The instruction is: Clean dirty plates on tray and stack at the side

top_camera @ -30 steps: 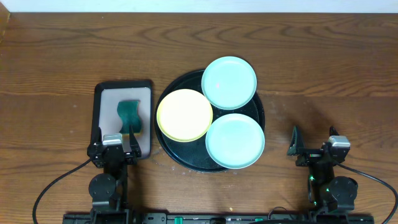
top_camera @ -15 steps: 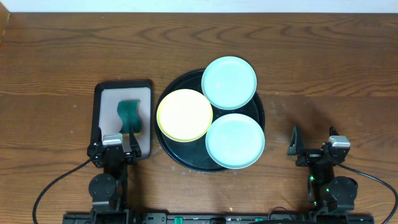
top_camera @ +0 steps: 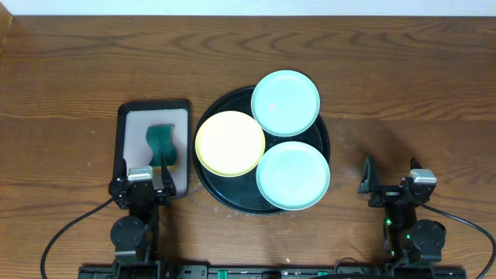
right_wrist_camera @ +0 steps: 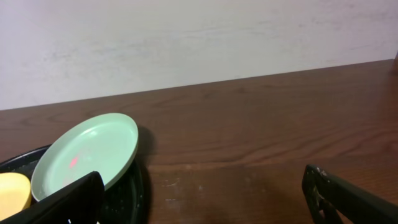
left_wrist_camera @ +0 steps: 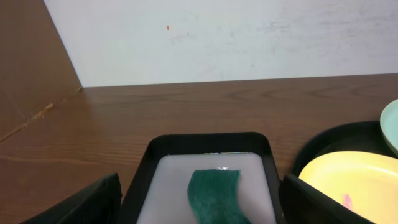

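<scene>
Three plates lie on the round black tray (top_camera: pixel 225 190) in the middle of the overhead frame. The pale yellow plate (top_camera: pixel 230 142) sits at the tray's left. One mint-green plate (top_camera: pixel 285 103) is at the upper right, tilted up over the rim, with a small reddish smear on it. The other mint-green plate (top_camera: pixel 293 175) is at the lower right, its edge passing over the rim. All three touch or nearly touch one another.

Just left of the tray on the wooden tabletop (top_camera: pixel 77 70) stands a small rectangular tray (top_camera: pixel 136 124) with a pale mat, and a green sponge (top_camera: pixel 161 147) lies on it.

Both arms sit at the bottom edge of the frame. The left hand (top_camera: pixel 143 174) is at the near end of the small tray, fingers spread wide and holding nothing. The right hand (top_camera: pixel 390 182) is at the lower right, well apart from the plates, also spread wide and holding nothing.
</scene>
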Robot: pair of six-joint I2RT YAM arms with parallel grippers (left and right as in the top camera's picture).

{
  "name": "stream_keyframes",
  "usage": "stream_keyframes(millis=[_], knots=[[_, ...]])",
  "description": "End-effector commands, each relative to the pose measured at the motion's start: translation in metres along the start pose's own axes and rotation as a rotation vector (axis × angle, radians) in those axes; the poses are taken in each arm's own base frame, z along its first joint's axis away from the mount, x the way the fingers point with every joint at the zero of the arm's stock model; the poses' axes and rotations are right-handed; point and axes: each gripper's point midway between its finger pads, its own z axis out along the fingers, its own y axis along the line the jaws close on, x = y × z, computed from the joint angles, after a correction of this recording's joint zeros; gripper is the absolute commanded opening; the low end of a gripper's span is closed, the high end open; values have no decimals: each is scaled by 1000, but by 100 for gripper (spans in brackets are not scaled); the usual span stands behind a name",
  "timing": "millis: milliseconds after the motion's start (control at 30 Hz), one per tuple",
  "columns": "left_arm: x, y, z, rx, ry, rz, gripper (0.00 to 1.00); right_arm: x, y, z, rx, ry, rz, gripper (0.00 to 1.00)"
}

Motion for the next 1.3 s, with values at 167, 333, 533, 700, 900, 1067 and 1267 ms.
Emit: stream_keyframes(millis=[167, 333, 533, 700, 900, 1067, 1267], knots=[[18, 2, 1, -14, 63, 19, 81, 0, -2, 0, 10, -3, -10, 99], [18, 2, 1, -14, 63, 19, 81, 0, -2, 0, 10, -3, -10, 99], [18, 2, 1, -14, 63, 19, 81, 0, -2, 0, 10, -3, -10, 99], [18, 2, 1, -14, 63, 19, 81, 0, -2, 0, 10, -3, -10, 99], [18, 2, 1, -14, 63, 19, 81, 0, -2, 0, 11, -3, -10, 99], [18, 2, 1, -14, 62, 19, 81, 0, -2, 0, 11, -3, -10, 99], [17, -3, 1, 17, 58, 18, 81, -4, -10, 0, 55, -21, -7, 99]])
